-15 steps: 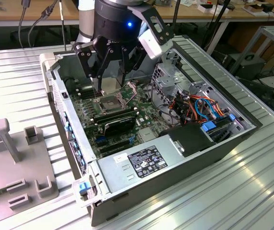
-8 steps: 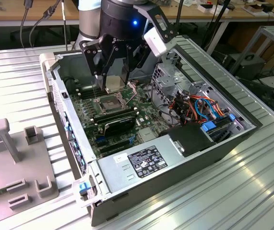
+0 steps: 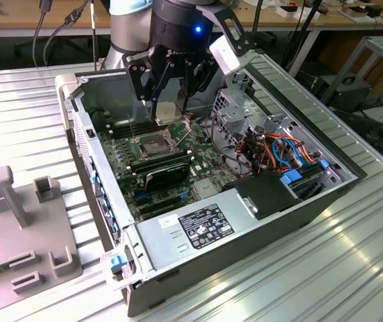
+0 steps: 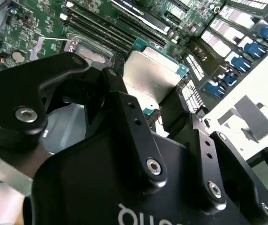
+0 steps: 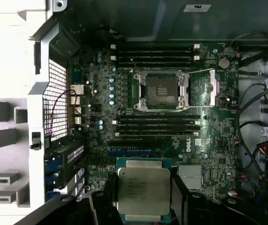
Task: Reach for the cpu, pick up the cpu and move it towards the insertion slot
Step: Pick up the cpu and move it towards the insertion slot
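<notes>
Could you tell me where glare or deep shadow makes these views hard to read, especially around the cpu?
In the second wrist view the cpu face reflects brightly and the case metal beside it is blown out; the gripper body up close is soft. In the first wrist view the cpu is evenly lit, the insertion slot clear, one edge washed white. In the exterior view the gripper shades the board.

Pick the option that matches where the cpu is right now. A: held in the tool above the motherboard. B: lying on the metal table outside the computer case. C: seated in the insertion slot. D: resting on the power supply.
A: the cpu sits clamped between the fingers of the tool above the board, while the insertion slot stands open with its dark centre bare.
</notes>
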